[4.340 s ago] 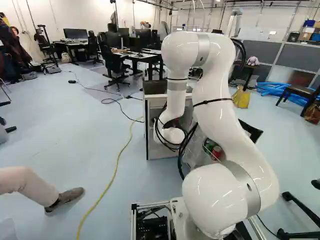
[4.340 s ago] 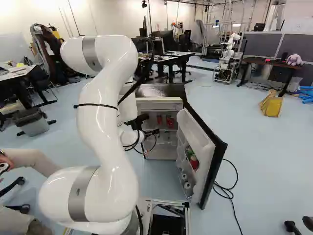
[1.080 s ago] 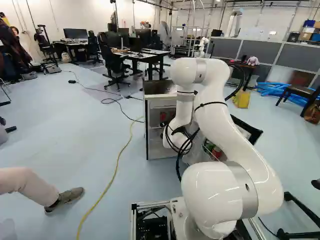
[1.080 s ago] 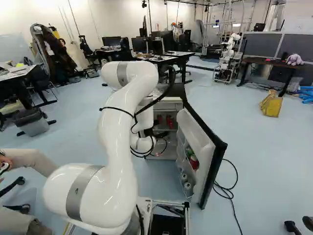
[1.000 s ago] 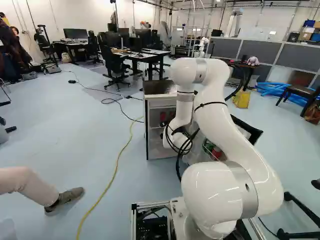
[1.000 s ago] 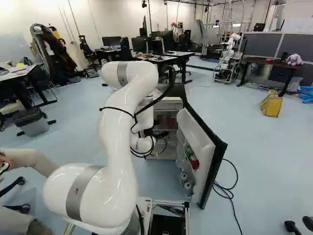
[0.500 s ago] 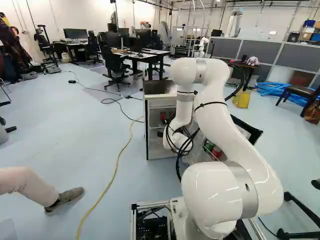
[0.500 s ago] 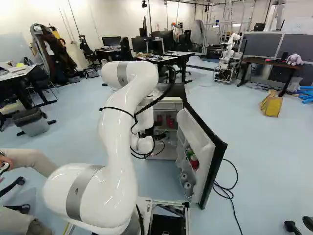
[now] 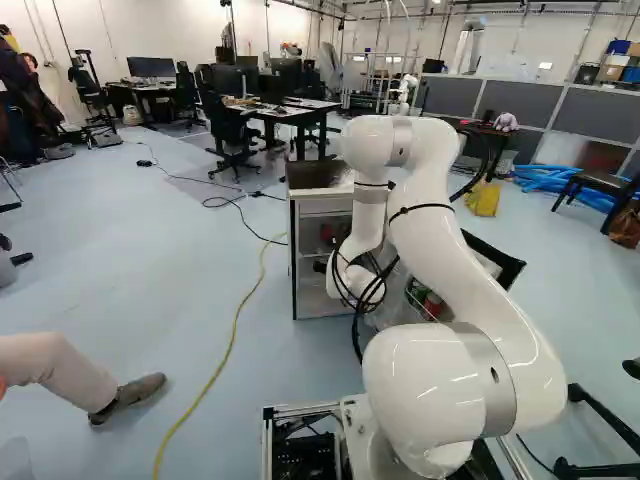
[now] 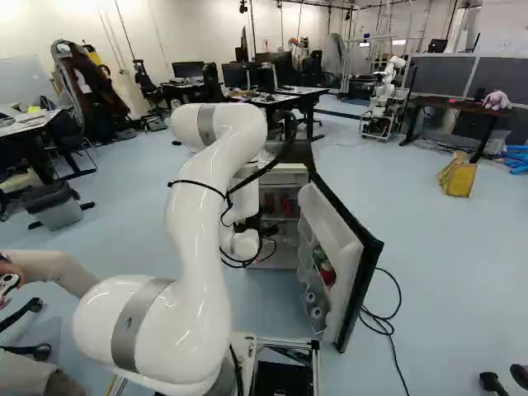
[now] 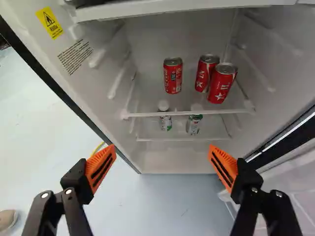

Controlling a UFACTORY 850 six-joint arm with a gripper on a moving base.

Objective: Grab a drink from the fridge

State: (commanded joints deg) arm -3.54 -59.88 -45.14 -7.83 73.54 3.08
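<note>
Red cans (image 11: 173, 78) stood on the fridge shelf (image 11: 187, 113), at twelve o'clock from the gripper (image 10: 271, 231). Its fingers (image 11: 102, 164) gaped wide.

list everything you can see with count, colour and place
fridge: 1, black and white, ahead
door: 1, black outside, white inside, open
cans: 3, red, upper shelf
small bottles: 2, white-capped, lower shelf
stored items: several, red, green, grey, inside door
bag: 1, yellow, floor beyond door
cable: 1, yellow, floor, left base view
bin: 1, grey, right base view's left
tubes: several, blue, left base view's right
desks, chairs: several, dark, background
another robot: 1, white, background
arm: 1, white, before fridge
gripper: 1, black, orange pads, open before fridge
</note>
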